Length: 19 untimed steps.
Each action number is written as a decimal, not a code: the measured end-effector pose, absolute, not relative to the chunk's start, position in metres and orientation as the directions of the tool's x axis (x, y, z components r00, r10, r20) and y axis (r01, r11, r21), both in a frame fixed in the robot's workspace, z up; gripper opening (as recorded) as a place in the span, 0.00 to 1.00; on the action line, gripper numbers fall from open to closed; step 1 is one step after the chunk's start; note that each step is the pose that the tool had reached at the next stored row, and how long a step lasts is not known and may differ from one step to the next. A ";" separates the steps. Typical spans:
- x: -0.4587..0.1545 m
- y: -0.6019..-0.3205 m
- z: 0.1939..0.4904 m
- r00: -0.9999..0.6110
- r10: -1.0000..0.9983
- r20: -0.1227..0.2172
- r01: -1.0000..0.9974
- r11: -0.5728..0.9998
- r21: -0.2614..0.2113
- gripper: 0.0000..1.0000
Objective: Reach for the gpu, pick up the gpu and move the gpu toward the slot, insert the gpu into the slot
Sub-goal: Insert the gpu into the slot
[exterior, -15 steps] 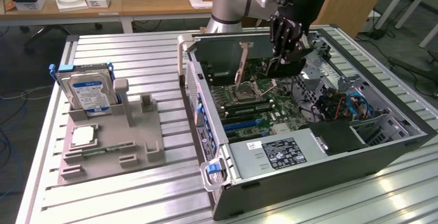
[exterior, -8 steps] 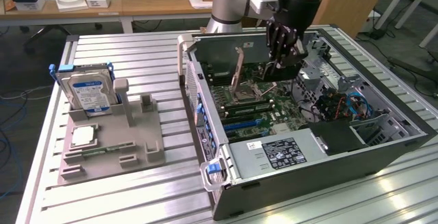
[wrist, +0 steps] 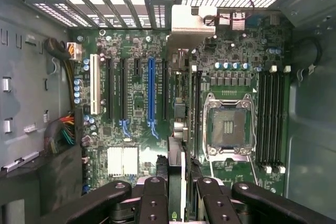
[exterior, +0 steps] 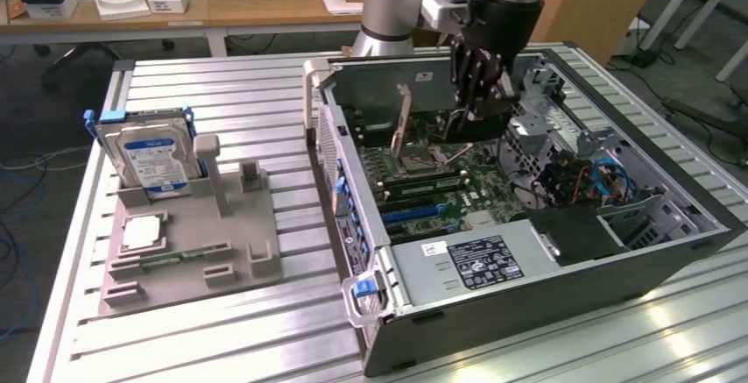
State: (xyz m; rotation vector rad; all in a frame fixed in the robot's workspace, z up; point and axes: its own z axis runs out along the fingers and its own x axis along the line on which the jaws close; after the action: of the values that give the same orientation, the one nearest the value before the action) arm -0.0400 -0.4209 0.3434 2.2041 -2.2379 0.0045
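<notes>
Since the exterior view shows the gripper (exterior: 477,113) lowered inside the open computer case (exterior: 654,251), above the motherboard (exterior: 468,186), with a dark card, the gpu (exterior: 465,131), hanging edge-down from it, the step in hand looks like carrying the gpu to the slot, with insertion not yet done; the blue-labelled hard drive (exterior: 152,159) stands well apart on the table at the exterior view's left. In the wrist view the jaws are closed on the gpu (wrist: 177,161), seen edge-on as a thin strip running away from the fingers (wrist: 155,198) to its pale metal bracket (wrist: 191,27), which sits near the case's rear slot covers. The card hangs over the board, close beside the long blue slot (wrist: 151,93) and roughly parallel to it; which slot lies directly under it I cannot tell. Seating it, I judge, calls for squaring the card's lower edge over the slot, the bracket meeting the rear opening, and a straight, even press.
</notes>
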 end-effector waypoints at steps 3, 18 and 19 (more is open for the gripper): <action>-0.040 -0.423 0.342 -0.025 -1.000 0.002 -1.000 0.025 -0.002 0.26; -0.042 -0.439 0.337 -0.030 -1.000 0.002 -1.000 0.030 -0.002 0.26; -0.043 -0.439 0.337 -0.030 -1.000 0.002 -1.000 0.030 -0.002 0.26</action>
State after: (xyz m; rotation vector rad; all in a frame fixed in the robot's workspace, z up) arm -0.0432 -0.4388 0.3369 2.1873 -2.2545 0.0044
